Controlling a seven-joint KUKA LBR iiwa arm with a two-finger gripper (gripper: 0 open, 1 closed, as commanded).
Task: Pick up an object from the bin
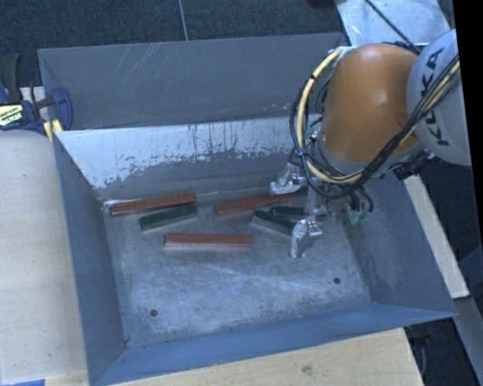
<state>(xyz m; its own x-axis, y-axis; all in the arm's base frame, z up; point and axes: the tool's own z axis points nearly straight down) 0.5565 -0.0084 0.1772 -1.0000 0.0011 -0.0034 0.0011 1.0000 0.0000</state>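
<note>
— Where is the gripper (297,210)?

— Low over the bin (91,250) floor, near the right wall, under the arm's orange cover (370,102) and its looped cables (306,110).

— And its fingers?

— They stand wide apart, one towards the far wall, one (304,237) towards the near wall. They clamp nothing. The right end of a dark stick (271,218) lies on the floor in the gap between them, tilted towards the near right corner. Whether a finger touches it cannot be told.

— Anything else close by?

— A brown-red stick (243,203) lies just beyond the dark one, on its far side, its right end by the far finger.

— The rest?

— Three more flat sticks towards the left wall. A long red stick (151,204) sits against the foot of the far wall, a green stick (167,215) just beside it, and a slanted red stick (208,240) near the middle of the floor, apart from the gripper.
</note>
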